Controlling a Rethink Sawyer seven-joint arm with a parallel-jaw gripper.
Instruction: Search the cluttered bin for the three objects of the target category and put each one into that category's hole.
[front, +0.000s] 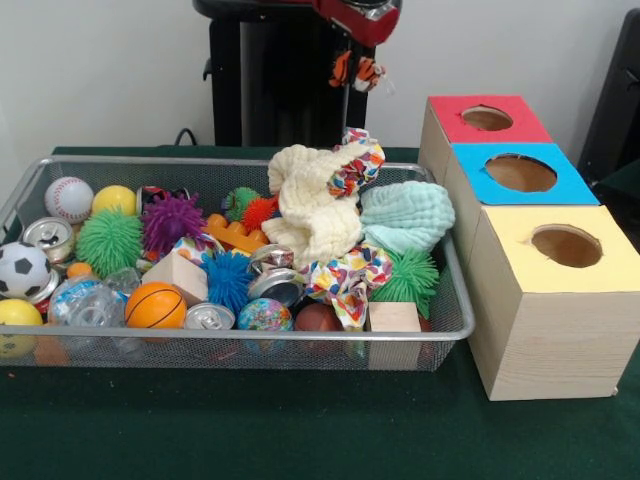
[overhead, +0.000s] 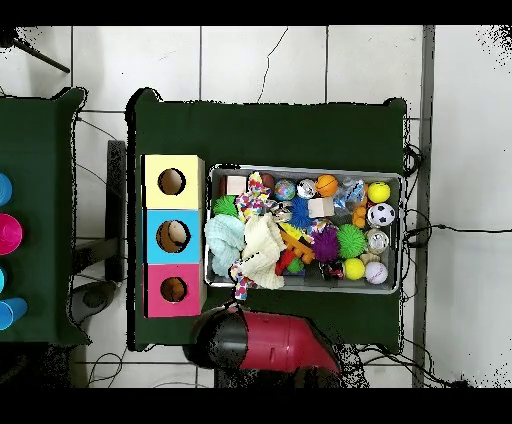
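A wire mesh bin (front: 240, 345) is crammed with mixed items. A cream cloth (front: 315, 205), a mint cloth (front: 405, 215) and two patterned cloths (front: 345, 280) (front: 358, 160) fill its right half. The left half holds a baseball (front: 68, 198), a soccer ball (front: 22, 270), a basketball (front: 155, 305) and spiky balls (front: 108, 240). Right of the bin stand a red box (front: 450, 110), a blue box (front: 475, 165) and a yellow box (front: 520, 225), each with a round hole. My gripper (front: 357, 62) hangs behind the bin's far edge, and a small orange and black striped thing dangles there. From overhead the red arm (overhead: 270, 342) hides it.
Metal cans (front: 48, 238) (front: 208, 318), wooden blocks (front: 393, 318) (front: 178, 275) and orange bricks (front: 232, 235) also lie in the bin. In the overhead view something pale shows inside the blue box's hole (overhead: 178, 236). A second green table with coloured cups (overhead: 8, 235) stands at the left.
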